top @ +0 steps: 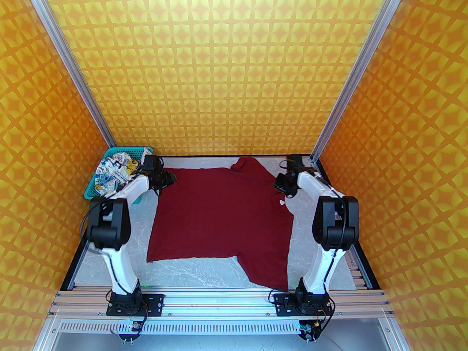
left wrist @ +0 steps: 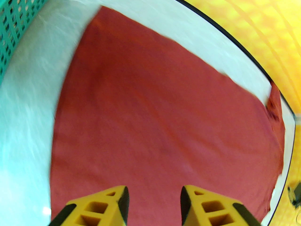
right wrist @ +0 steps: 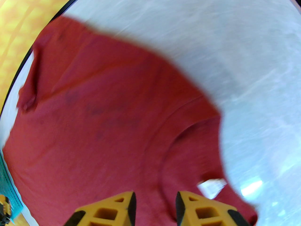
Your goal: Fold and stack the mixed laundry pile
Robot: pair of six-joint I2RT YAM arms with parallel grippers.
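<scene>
1. Our left gripper (left wrist: 154, 192) has its yellow fingers (left wrist: 103, 206) parted with a clear gap. We see nothing between them, only red cloth below.
2. Our right gripper (right wrist: 155, 196) stands the same way: jaws apart, nothing held, and cloth visible through the gap.
3. From the top camera, the left gripper (top: 169, 178) hangs over the far left corner of the dark red T-shirt (top: 219, 214). The right gripper (top: 279, 185) hangs over its far right shoulder, near the neck opening. We cannot tell from these views whether either one touches the fabric.
4. The dark red T-shirt lies spread mostly flat across the middle of the table (top: 193, 272), with its hem to the left and its neck to the right. One sleeve is bunched toward the back edge and the other points toward the arm bases.
5. A small white label (top: 281, 204) shows at the collar. The right wrist view, though blurred, shows the label (right wrist: 211, 187) just beside the right fingers.
6. The white printed garment (top: 113, 170) sits crumpled in the teal basket (top: 89, 192) in the far left corner. It lies behind the left arm and apart from the red shirt.
7. In the left wrist view, the basket's (left wrist: 18, 20) perforated wall stands to the left of the shirt (left wrist: 152, 114), with bare table between them.
8. Yellow-orange patterned walls (top: 234, 68) enclose the table.
</scene>
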